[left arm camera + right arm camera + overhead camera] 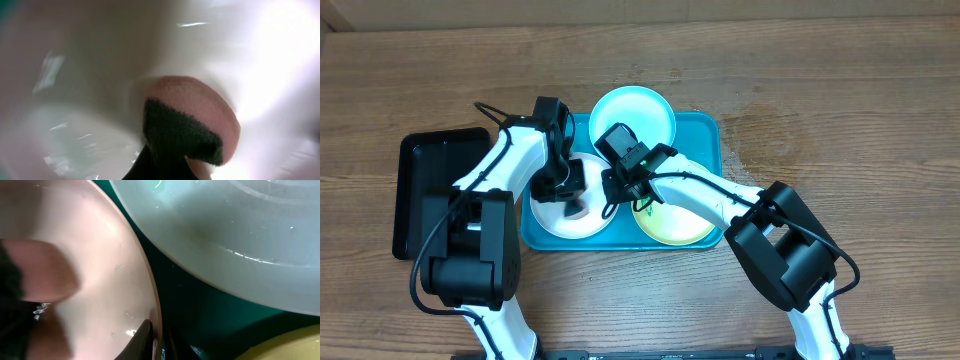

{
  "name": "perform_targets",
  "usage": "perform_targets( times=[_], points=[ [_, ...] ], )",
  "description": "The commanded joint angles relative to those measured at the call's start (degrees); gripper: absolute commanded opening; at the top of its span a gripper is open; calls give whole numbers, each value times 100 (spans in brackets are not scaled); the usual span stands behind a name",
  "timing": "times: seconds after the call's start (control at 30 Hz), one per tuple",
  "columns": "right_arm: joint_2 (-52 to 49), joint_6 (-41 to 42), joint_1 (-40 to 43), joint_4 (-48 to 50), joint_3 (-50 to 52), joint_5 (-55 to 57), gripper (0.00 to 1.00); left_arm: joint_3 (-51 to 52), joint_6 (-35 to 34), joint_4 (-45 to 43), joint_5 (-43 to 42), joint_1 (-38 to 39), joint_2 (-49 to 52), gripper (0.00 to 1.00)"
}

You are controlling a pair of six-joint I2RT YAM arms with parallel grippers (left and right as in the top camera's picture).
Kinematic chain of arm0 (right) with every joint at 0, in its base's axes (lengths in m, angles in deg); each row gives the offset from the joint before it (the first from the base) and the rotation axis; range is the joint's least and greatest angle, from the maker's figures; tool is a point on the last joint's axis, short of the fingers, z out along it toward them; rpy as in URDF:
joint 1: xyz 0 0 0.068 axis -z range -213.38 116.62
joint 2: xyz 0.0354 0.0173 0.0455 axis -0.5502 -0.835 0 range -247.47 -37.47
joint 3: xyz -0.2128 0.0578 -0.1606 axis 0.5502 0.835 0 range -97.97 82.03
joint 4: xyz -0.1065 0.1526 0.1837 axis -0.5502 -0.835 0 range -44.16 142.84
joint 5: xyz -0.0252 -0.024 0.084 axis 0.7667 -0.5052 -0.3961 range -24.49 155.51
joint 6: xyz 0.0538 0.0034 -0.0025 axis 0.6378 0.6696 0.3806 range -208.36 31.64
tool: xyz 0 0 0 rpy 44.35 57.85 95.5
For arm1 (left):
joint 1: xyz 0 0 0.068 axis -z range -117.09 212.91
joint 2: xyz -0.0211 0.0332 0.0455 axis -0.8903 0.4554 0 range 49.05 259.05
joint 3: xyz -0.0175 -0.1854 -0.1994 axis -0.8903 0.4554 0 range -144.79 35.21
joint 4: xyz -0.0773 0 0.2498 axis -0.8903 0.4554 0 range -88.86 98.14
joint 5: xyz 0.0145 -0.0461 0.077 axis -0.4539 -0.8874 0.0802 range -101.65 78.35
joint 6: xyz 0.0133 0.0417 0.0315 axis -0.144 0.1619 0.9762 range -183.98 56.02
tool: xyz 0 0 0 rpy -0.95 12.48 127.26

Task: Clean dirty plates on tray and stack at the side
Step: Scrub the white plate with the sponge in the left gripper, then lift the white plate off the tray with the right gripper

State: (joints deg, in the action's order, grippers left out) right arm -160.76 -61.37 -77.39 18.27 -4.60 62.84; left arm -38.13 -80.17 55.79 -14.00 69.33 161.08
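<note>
Your left gripper (570,198) is clamped on a pink sponge with a dark green scouring face (192,117). Its fingers are mostly hidden behind the sponge in the left wrist view, and the sponge is pressed down inside the round white plastic plate (552,222). Your right gripper (156,342) is at that same plate's right rim. One dark finger (144,337) lies against the inner side of the rim and the other is just outside it, so the pair looks pinched shut on the edge. The two grippers are close together over this plate, leaving you little room between them. Just past the gripped rim a narrow strip of bare tray floor separates the white plate from the round light blue plastic plate (638,115), which lies towards the far edge and slightly overlaps the rim there. The round yellow-green rimmed plastic plate (682,230) lies just right of the white one, partly under your right arm. All three plates lie flat in the large turquoise rectangular plastic tray (708,130) and nearly fill it. A smaller black rectangular tray (425,190) sits just beside its left edge, partly under your left arm. The wooden table (840,100) lies bare to the right of the turquoise tray and beyond its far edge.
</note>
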Motion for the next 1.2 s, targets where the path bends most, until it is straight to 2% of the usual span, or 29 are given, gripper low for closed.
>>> perform_targets(
  times=[0.0,0.17,0.37,0.53,0.6,0.67,0.83,1.0,1.17],
  points=[
    [-136,7,63,-76,68,219,7,44,-841,280,2236,-44,68,4],
    [-133,-28,63,-162,-17,221,4,-321,-1377,841,2962,-44,68,4],
    [-109,-192,24,-625,-466,299,4,-1373,-1475,1497,2876,-79,66,4],
    [-15,-544,-173,-1003,-981,647,4,-2761,-1436,2122,2055,-404,33,4],
    [9,-610,-251,-1165,-1163,861,4,-3025,-1325,2166,1757,-544,-7,4],
    [20,-612,-402,-1480,-1519,1513,4,-3311,-1051,2168,1268,-822,-90,5],
    [20,-704,-763,-2133,-2385,3512,4,-3429,-997,2299,649,-1641,-284,4],
    [20,-1613,-997,-2197,-2968,4937,4,-3427,-997,2719,181,-2594,-297,4],
    [20,-3397,-1097,-1722,-3152,5604,4,-3427,-994,2863,-140,-3574,-297,4]
  ],
)
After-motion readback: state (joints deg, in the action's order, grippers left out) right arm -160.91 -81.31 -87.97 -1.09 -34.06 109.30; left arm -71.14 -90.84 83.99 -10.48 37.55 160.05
